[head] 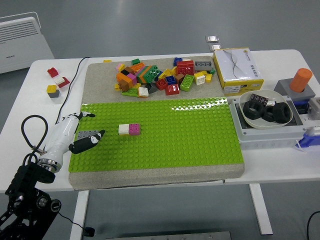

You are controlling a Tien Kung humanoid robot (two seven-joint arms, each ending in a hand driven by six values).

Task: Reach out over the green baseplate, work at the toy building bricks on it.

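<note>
The green baseplate (165,132) lies on a grey mat. A white brick (124,130) and a pink brick (135,129) sit joined on it at the left of middle. A flat grey brick (87,134) lies on the plate's left edge. My left hand (75,131) is over that left edge, fingers spread and holding nothing; its thumb lies just below the grey brick. A heap of loose coloured bricks (160,76) lies on the mat behind the plate.
A yellow-and-white box (237,70) stands at the back right. A grey tray holds a white bowl of black rings (266,110). An orange cylinder (301,80) sits on a grey block. A few loose bricks (56,80) and a black cable (67,97) lie at the left.
</note>
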